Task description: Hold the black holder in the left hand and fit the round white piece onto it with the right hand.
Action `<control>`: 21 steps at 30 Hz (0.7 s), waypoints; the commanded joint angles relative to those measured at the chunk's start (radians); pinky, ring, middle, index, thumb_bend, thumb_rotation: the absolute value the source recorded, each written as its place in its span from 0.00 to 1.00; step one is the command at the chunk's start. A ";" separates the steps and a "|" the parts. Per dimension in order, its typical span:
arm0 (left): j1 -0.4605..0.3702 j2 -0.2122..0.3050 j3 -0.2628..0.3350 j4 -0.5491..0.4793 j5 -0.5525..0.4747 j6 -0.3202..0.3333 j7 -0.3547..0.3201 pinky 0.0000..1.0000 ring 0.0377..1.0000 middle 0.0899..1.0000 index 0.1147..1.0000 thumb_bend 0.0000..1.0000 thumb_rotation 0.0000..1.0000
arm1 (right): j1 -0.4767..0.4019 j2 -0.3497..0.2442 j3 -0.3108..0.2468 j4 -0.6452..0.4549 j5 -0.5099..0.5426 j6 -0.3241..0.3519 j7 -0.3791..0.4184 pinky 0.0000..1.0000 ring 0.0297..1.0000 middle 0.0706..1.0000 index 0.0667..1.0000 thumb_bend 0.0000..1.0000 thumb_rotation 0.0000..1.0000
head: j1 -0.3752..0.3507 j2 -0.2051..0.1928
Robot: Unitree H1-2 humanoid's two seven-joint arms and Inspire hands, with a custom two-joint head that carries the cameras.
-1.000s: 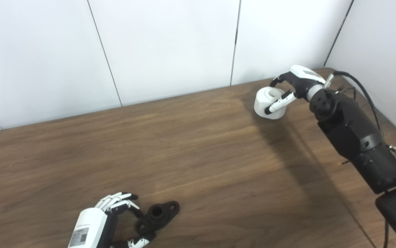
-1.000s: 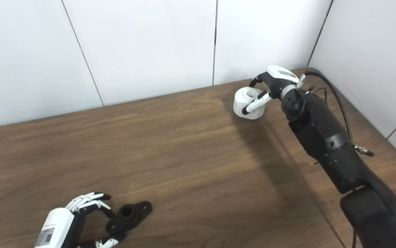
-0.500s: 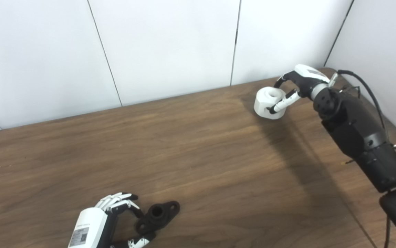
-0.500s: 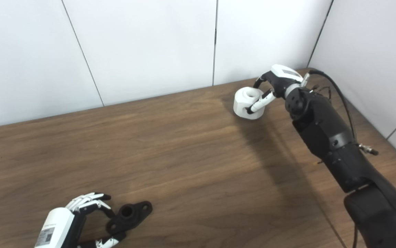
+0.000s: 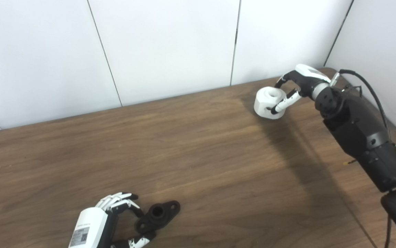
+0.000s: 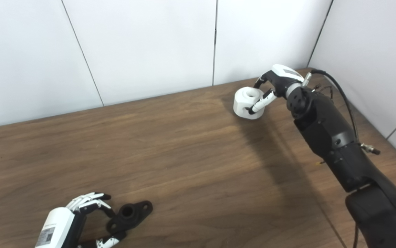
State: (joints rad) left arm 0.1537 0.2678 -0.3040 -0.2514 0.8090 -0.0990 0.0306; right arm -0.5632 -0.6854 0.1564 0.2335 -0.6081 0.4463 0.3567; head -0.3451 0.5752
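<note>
The black holder (image 5: 158, 215) lies flat on the wooden table (image 5: 198, 155) near the front left, its round socket facing up. My left hand (image 5: 115, 215) is curled around its near end, fingers above and thumb below the flange. The round white piece (image 5: 267, 103) stands on the table at the far right, near the wall. Around it sits my right hand (image 5: 296, 84), with the thumb (image 5: 284, 101) across its front face and the fingers arched over its back edge. Both parts rest on the table.
White wall panels (image 5: 170, 48) close off the back of the table and its right side. A black cable (image 5: 366, 93) loops off the right forearm beside the right wall. Bare wood spans the wide stretch between the two parts.
My right forearm has swung a little to the right and the hand has settled slightly back on the white piece, which has stayed put. The left hand and holder have not moved.
</note>
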 commanded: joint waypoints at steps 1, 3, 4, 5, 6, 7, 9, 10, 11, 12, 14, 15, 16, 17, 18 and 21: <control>0.024 0.000 -0.010 0.002 0.007 0.022 -0.042 0.79 0.79 0.72 0.42 0.52 0.04 | -0.039 -0.043 -0.015 -0.024 0.000 -0.026 -0.021 0.92 0.98 0.85 0.60 0.80 0.23 | 0.000 0.001; 0.024 -0.001 -0.010 0.001 0.006 0.023 -0.043 0.79 0.79 0.72 0.42 0.52 0.04 | -0.040 -0.043 -0.015 -0.021 0.002 -0.032 -0.020 0.91 0.98 0.85 0.60 0.80 0.24 | 0.000 0.002; 0.024 -0.001 -0.010 0.000 0.007 0.025 -0.045 0.79 0.79 0.72 0.42 0.52 0.04 | -0.040 -0.042 -0.017 -0.020 0.004 -0.035 -0.022 0.91 0.98 0.85 0.59 0.80 0.24 | 0.000 0.002; 0.024 -0.001 -0.009 -0.001 0.007 0.026 -0.046 0.79 0.79 0.72 0.42 0.52 0.04 | -0.039 -0.042 -0.018 -0.019 0.004 -0.038 -0.025 0.91 0.98 0.85 0.59 0.80 0.24 | 0.000 0.003; 0.024 -0.001 -0.009 -0.003 0.006 0.027 -0.047 0.79 0.79 0.72 0.42 0.52 0.04 | -0.038 -0.042 -0.017 -0.019 0.004 -0.042 -0.027 0.92 0.98 0.84 0.58 0.80 0.24 | 0.000 0.003; 0.024 -0.002 -0.009 -0.004 0.006 0.027 -0.047 0.79 0.79 0.72 0.42 0.52 0.04 | -0.038 -0.042 -0.017 -0.018 0.004 -0.044 -0.028 0.92 0.98 0.84 0.58 0.80 0.24 | 0.000 0.003; 0.024 -0.002 -0.009 -0.003 0.007 0.026 -0.044 0.79 0.79 0.72 0.42 0.52 0.04 | -0.037 -0.041 -0.016 -0.021 0.001 -0.045 -0.030 0.92 0.97 0.84 0.57 0.80 0.24 | 0.000 0.004; 0.023 -0.002 -0.009 -0.003 0.008 0.026 -0.043 0.79 0.78 0.72 0.42 0.52 0.04 | -0.037 -0.041 -0.015 -0.022 -0.001 -0.043 -0.030 0.92 0.97 0.84 0.57 0.79 0.24 | 0.002 0.004; 0.024 -0.002 -0.010 -0.003 0.009 0.026 -0.045 0.79 0.78 0.72 0.42 0.52 0.04 | -0.037 -0.040 -0.014 -0.022 -0.003 -0.044 -0.032 0.92 0.97 0.84 0.57 0.79 0.24 | 0.005 0.003; 0.024 -0.002 -0.010 -0.004 0.010 0.028 -0.047 0.79 0.79 0.72 0.42 0.52 0.04 | -0.035 -0.039 -0.017 -0.021 0.001 -0.052 -0.037 0.92 0.97 0.84 0.56 0.78 0.23 | 0.008 0.003; 0.024 -0.002 -0.011 -0.007 0.014 0.032 -0.050 0.79 0.79 0.72 0.42 0.52 0.04 | -0.030 -0.039 -0.024 -0.021 0.009 -0.080 -0.053 0.91 0.96 0.83 0.48 0.58 0.16 | 0.012 0.004; 0.024 -0.003 -0.012 -0.008 0.014 0.034 -0.052 0.79 0.79 0.72 0.42 0.52 0.04 | -0.026 -0.038 -0.030 -0.020 0.014 -0.099 -0.068 0.91 0.95 0.82 0.46 0.55 0.15 | 0.012 0.004; 0.024 -0.003 -0.012 -0.008 0.014 0.035 -0.053 0.79 0.79 0.72 0.42 0.52 0.04 | -0.023 -0.037 -0.033 -0.015 0.016 -0.120 -0.084 0.89 0.93 0.80 0.46 0.53 0.15 | 0.013 0.005; 0.024 -0.003 -0.013 -0.009 0.015 0.036 -0.053 0.79 0.79 0.72 0.42 0.52 0.04 | -0.020 -0.038 -0.034 -0.010 0.015 -0.138 -0.098 0.88 0.92 0.78 0.45 0.53 0.14 | 0.013 0.005; 0.024 -0.004 -0.013 -0.009 0.014 0.037 -0.055 0.79 0.79 0.72 0.42 0.52 0.04 | -0.018 -0.037 -0.034 -0.007 0.013 -0.149 -0.110 0.87 0.91 0.77 0.45 0.53 0.14 | 0.013 0.005; 0.023 -0.005 -0.014 -0.011 0.016 0.042 -0.060 0.79 0.79 0.72 0.42 0.52 0.04 | -0.017 -0.037 -0.032 -0.002 0.007 -0.167 -0.129 0.87 0.90 0.75 0.45 0.52 0.14 | 0.015 0.005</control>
State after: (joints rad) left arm 0.1548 0.2611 -0.3051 -0.2589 0.8128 -0.0877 0.0265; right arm -0.5388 -0.6858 0.1444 0.2513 -0.5939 0.3079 0.2658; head -0.3298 0.5798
